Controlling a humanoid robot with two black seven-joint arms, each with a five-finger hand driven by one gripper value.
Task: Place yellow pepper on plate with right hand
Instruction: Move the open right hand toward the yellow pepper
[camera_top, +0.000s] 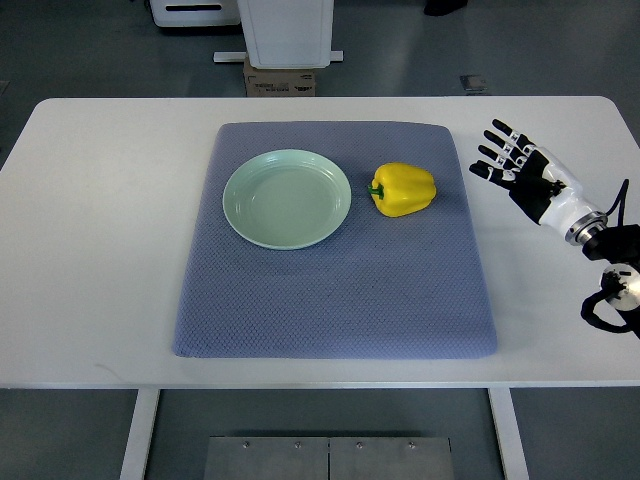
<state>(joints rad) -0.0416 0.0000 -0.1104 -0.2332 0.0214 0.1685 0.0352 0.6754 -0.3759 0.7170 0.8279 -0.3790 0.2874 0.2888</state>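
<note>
We see a white table spanning the frame, with a blue-grey mat laid across its middle. No left arm shows on our left side.

On the mat's left half sits the pale green plate, upright, nothing in it. Just right of it, apart from the rim with a strip of mat between, lies the yellow pepper. It's on its side, green stem pointing toward the plate. The pepper rests on the mat, not on the plate.

Further right, past the mat's edge and over bare tabletop, we have the right hand, its arm coming in from the right edge. The fingers are spread and extended toward the mat, holding nothing. It is well apart from the pepper. We can't tell whether the hand touches the table or hovers above it; probably above, but this steep angle doesn't settle it.

Beyond the table's far edge, a cardboard box sits on the floor under a white unit.
</note>
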